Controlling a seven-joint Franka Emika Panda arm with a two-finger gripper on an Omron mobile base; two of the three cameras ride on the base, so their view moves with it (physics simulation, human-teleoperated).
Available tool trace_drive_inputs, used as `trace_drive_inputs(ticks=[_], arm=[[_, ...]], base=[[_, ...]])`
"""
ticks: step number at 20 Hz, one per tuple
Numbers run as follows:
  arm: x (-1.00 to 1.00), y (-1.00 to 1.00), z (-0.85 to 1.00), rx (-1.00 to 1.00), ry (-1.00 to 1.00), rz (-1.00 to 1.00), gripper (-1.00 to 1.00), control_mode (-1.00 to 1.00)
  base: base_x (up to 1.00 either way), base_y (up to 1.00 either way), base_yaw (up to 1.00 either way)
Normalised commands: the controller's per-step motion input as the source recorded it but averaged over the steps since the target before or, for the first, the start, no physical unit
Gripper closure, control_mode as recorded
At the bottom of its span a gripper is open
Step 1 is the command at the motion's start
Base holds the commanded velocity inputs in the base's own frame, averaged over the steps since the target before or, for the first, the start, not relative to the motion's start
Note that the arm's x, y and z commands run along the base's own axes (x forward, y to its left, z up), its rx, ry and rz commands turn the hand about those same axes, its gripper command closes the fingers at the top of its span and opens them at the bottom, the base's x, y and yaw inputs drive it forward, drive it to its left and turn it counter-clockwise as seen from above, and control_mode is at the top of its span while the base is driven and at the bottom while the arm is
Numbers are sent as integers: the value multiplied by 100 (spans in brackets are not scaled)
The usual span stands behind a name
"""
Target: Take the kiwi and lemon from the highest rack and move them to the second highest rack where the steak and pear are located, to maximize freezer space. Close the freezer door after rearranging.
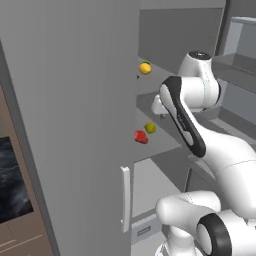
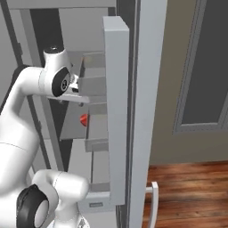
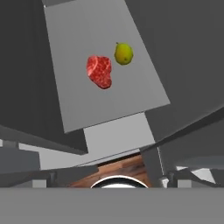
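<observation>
The lemon [image 1: 145, 68] rests on the highest rack [image 1: 151, 81], near the edge of the open freezer door [image 1: 75, 125]. The kiwi is hidden. One shelf down, the red steak [image 1: 141, 136] and the pear [image 1: 150, 128] lie side by side on the second highest rack [image 1: 162, 140]. My gripper [image 1: 157, 106] hovers between the two racks, above and to the right of the steak, mostly hidden behind my forearm. It is open and holds nothing. In the hand view, the steak [image 3: 99, 71] and pear [image 3: 124, 53] lie on the rack [image 3: 113, 100] below.
The freezer door's pale bar handle [image 1: 125, 199] is low at its edge. Seen from the right, the door [image 2: 149, 111] stands edge-on with its inner bins [image 2: 116, 111] facing the cabinet. The steak [image 2: 83, 119] peeks out below my hand [image 2: 75, 89]. Wood floor lies at the right.
</observation>
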Motion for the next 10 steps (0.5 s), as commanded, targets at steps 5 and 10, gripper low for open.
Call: trace_drive_inputs(ticks=[5,10], arm=[[16,-1,6,3,-5,3,-100,-100],[27,14,38,0,-42,0,-100,-100]], base=[[28,0,11],[0,0,0]])
